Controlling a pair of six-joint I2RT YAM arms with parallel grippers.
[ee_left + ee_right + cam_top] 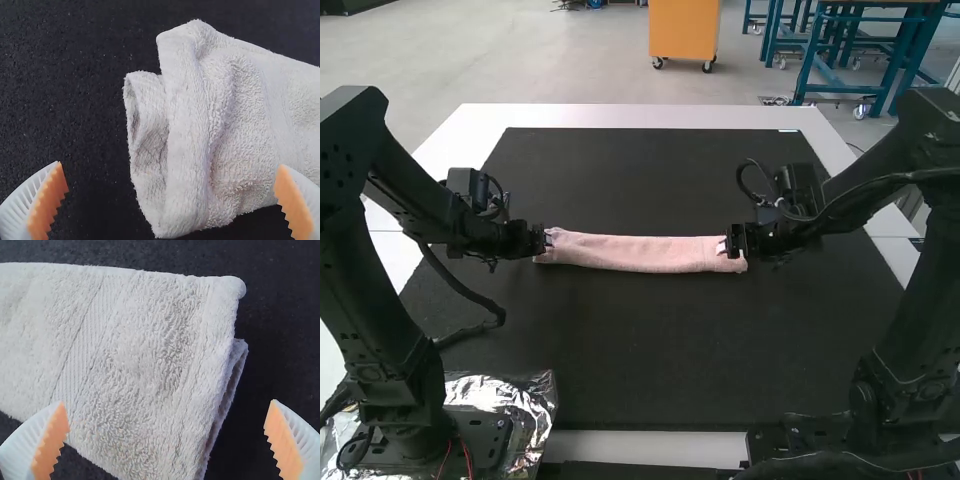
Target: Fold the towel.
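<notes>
A pink towel (640,253), folded into a long narrow strip, lies across the middle of the black mat. At its left end is my left gripper (546,240); my right gripper (730,242) is at its right end. In the left wrist view, the layered end of the towel (195,135) lies between the wide-apart fingers of the left gripper (171,202), which is open. The right wrist view has the towel's other end (145,365), its layers stacked, below the open right gripper (166,440). Neither gripper pinches the cloth.
The black mat (660,350) covers most of the white table (620,117). Crumpled silver foil (510,395) lies around the left arm's base. A black cable (480,300) loops beside the left arm.
</notes>
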